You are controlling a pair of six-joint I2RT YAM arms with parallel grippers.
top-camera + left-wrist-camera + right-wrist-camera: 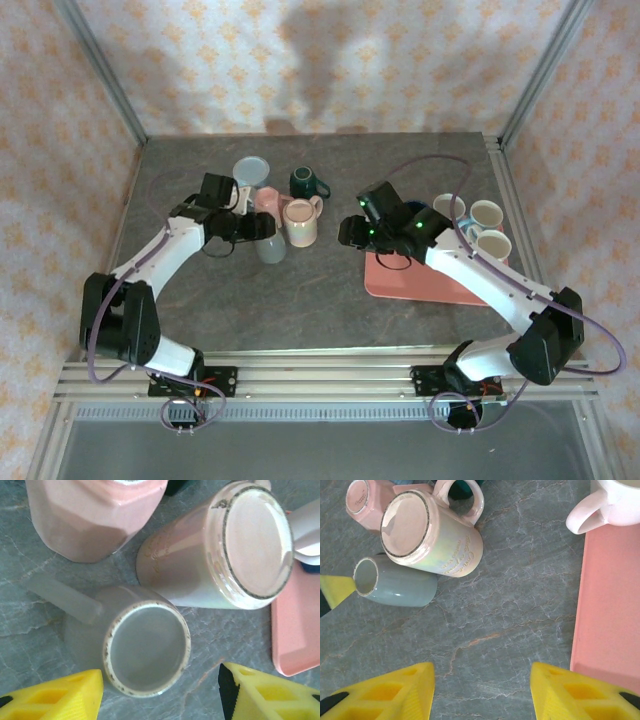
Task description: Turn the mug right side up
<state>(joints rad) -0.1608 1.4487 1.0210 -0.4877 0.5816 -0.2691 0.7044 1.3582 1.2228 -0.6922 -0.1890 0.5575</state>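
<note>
In the top external view, the grey mug [270, 247] was seen standing base-up on the table [320, 300], just beside the pink mug [300, 222] and the faceted pink mug [266, 200]. The left gripper [258, 235] was held over it. The right gripper [350, 232] was kept well apart, near the pink tray [440, 282]. The crowding was judged the chief hazard: a mug tipped upright there could be knocked against its neighbours.

In the left wrist view, the grey mug [147, 647] was framed between the spread yellow fingers [55, 697], with a gap seen on one side at least, so nothing was yet clasped. Its handle [65, 597] was pointed away from the pink mug [215, 555], whose wall was almost touched. A finger could be jammed into that narrow space, or the glazed wall could be lost from a shallow pinch during the turn.

In the right wrist view, the right gripper [482, 680] was found spread and empty over bare stone, with the grey mug [395, 585] farther off. No interference was expected unless both arms were brought together.
</note>
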